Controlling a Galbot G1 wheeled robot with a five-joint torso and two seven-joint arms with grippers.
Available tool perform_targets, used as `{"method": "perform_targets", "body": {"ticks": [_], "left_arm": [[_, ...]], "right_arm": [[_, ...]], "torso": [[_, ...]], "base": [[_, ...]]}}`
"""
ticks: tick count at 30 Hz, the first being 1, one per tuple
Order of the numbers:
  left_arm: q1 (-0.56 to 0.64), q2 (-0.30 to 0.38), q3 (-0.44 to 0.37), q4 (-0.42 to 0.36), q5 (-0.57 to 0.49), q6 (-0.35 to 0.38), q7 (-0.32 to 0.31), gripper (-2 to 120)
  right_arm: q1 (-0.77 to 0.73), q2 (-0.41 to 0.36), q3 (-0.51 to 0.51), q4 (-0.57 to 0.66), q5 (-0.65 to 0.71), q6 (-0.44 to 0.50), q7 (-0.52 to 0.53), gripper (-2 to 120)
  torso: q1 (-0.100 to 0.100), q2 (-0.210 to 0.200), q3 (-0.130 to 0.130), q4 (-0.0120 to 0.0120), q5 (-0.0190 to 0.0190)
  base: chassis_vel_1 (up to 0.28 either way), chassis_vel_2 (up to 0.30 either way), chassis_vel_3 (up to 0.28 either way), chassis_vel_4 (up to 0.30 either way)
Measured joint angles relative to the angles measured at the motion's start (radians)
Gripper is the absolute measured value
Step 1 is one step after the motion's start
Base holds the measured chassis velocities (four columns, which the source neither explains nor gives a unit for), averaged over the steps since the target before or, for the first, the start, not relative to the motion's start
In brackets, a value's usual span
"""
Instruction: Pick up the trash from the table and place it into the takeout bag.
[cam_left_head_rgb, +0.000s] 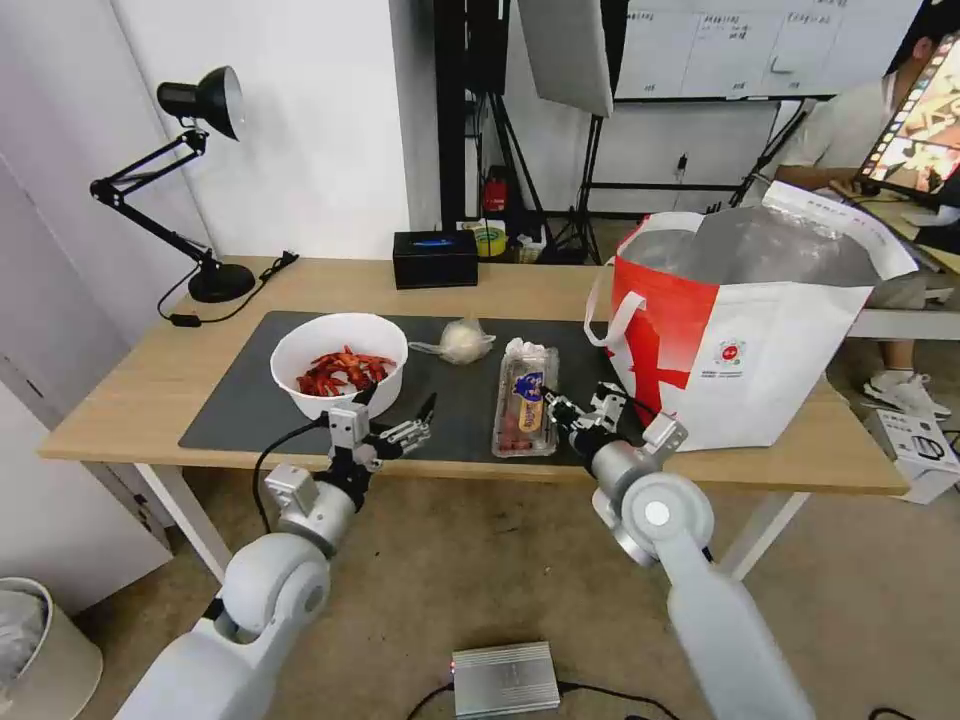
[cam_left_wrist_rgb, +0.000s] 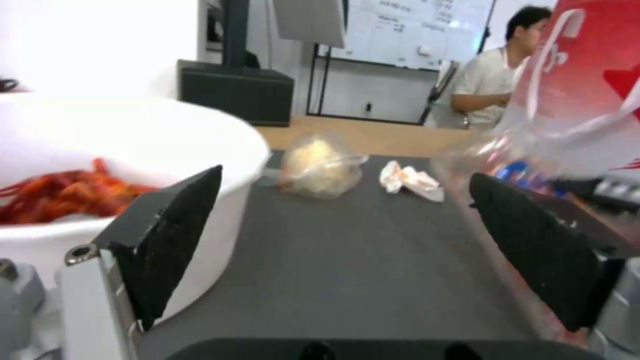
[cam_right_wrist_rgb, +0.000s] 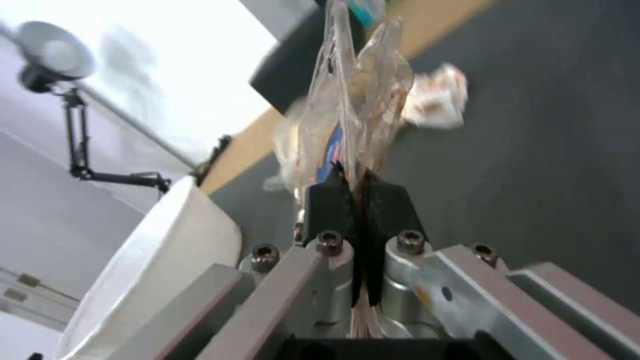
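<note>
On the mat (cam_left_head_rgb: 240, 400), the right gripper (cam_left_head_rgb: 563, 413) is pinching the right edge of the clamshell (cam_left_head_rgb: 525, 400), whose long axis is running away from the robot. The bag (cam_left_head_rgb: 770, 340) is standing just to its right. The left gripper (cam_left_head_rgb: 395, 420) is hanging spread apart beside the bowl (cam_left_head_rgb: 338, 362).

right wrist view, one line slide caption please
Right claw shut on the clear clamshell box above the grey mat.

White walls enclose a room with a mottled brown carpeted floor (cam_left_head_rgb: 480, 560). A black articulated desk lamp (cam_left_head_rgb: 190, 180) stands at the left, and a wall-mounted whiteboard (cam_left_head_rgb: 740, 45) hangs behind black tripod light stands (cam_left_head_rgb: 590, 160).
</note>
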Motion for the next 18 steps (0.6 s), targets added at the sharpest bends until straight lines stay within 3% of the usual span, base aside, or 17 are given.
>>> {"method": "perform_targets", "body": {"ticks": [11,18], "left_arm": [[0.061,-0.009,-0.052,-0.026,0.014,-0.003,0.005,100],[0.131,-0.034,-0.101,-0.039,0.048,-0.028,0.025,100]], "right_arm": [[-0.061,-0.058,0.02,0.082,-0.087,0.075,-0.121,0],[-0.144,-0.119,0.083,0.183,-0.155,0.165,-0.248,0]], "torso": [[0.0,0.0,0.0,0.0,0.0],[0.0,0.0,0.0,-0.0001,0.0002]], "base": [[0.0,0.0,0.0,0.0],[0.0,0.0,0.0,0.0]]}}
